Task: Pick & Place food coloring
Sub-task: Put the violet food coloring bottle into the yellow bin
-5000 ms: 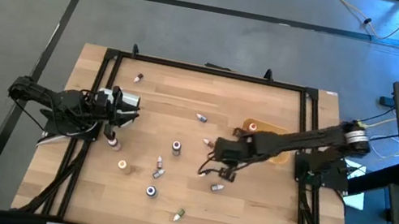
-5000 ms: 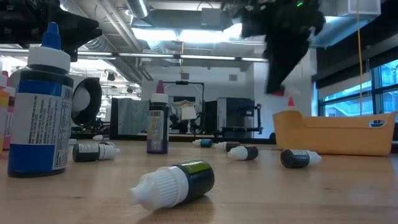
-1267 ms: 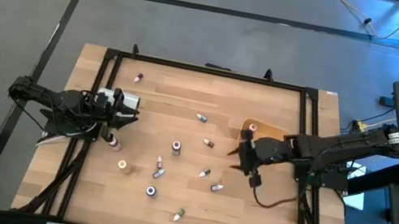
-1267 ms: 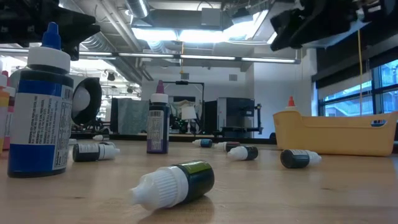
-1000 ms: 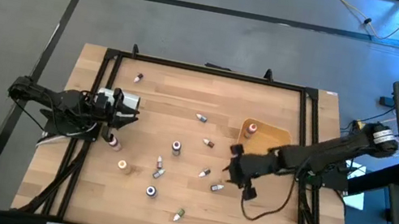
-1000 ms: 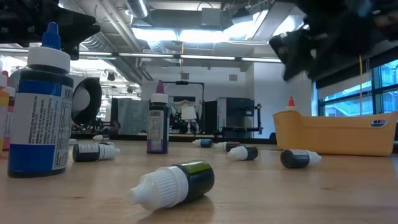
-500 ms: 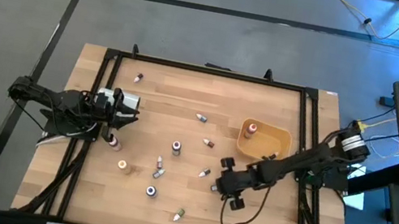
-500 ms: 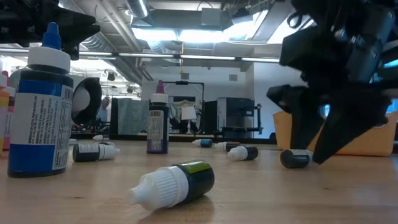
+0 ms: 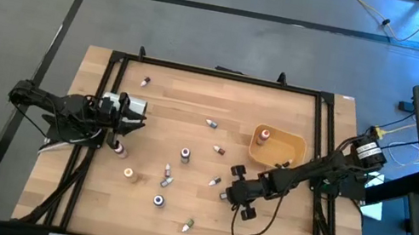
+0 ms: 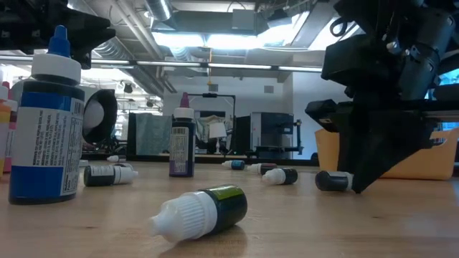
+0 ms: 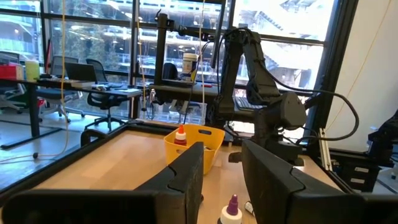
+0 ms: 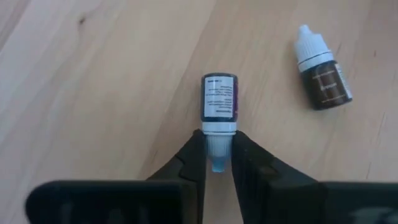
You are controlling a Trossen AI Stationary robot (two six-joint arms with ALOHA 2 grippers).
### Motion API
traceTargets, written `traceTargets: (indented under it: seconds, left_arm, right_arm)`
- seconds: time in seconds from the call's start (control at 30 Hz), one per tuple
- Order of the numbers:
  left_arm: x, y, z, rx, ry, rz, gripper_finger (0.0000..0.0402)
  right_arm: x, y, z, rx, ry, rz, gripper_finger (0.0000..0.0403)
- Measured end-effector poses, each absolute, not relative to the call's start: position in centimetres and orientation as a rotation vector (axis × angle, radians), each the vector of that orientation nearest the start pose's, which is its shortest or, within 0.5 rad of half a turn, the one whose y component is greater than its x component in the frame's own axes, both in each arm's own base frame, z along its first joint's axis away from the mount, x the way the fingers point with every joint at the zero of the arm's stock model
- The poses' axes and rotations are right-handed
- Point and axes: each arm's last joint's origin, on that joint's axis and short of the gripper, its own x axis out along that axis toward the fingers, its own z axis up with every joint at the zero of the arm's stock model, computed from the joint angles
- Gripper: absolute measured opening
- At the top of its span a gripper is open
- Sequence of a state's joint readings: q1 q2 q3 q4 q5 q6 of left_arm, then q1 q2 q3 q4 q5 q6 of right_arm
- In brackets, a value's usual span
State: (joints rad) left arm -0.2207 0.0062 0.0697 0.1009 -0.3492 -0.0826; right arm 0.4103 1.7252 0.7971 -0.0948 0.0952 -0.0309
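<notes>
My right gripper (image 12: pixel 217 155) is clamped on the cap of a small bottle (image 12: pixel 218 104) lying flat on the table, its body pointing straight away from my fingers.

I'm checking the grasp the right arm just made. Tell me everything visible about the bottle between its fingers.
The bottle is a small dropper bottle with a dark body, a printed label, a white collar and a pale bluish pointed tip. It looks like plastic. It lies on its side on the wooden table, flat rather than lifted. The right gripper is shut on its cap end, one finger on each side, with the body sticking out beyond them. A brown-bodied bottle lies nearby, not touching it.
</notes>
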Motion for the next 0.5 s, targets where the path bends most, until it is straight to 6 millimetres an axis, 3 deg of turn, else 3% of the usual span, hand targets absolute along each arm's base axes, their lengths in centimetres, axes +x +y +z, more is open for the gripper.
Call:
traceTargets:
  seconds: [0.17,0.33,0.5]
  left_arm:
    - [9.0,-1.0,19.6,-0.129,-0.163,0.122,0.0104]
    - [9.0,-1.0,19.6,-0.129,-0.163,0.122,0.0103]
    - [9.0,-1.0,19.6,-0.129,-0.163,0.121,0.0102]
  right_arm:
    - [27.9,11.8,12.9,-0.283,1.002,0.299,0.0059]
    - [26.8,11.3,16.7,-0.246,1.023,0.275,0.0059]
    - [23.4,9.6,21.1,-0.182,1.056,0.130,0.0059]
